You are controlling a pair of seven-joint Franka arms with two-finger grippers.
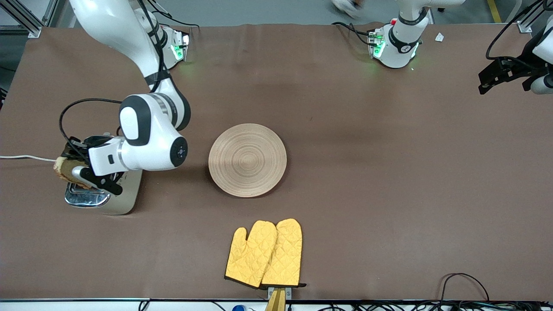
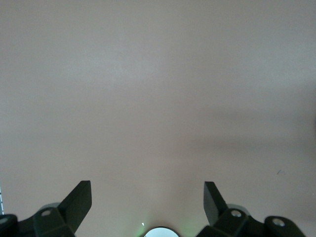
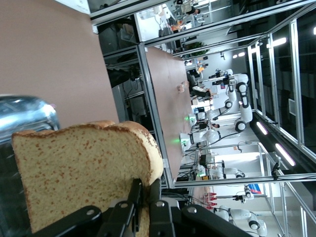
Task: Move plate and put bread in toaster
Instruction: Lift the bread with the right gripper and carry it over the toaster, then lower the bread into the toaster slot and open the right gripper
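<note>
Mitts (image 1: 264, 254) nearest; right claw (image 3: 143, 207) grips bread (image 3: 84, 168).

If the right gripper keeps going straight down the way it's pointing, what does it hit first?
Probably the toaster: the right gripper holds the bread just above its chrome top, though slot alignment is unclear.

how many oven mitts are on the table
2. The mitts lie side by side, overlapping, near the front edge, nearer the camera than the plate: one toward the right arm's end, the other beside it.
</note>
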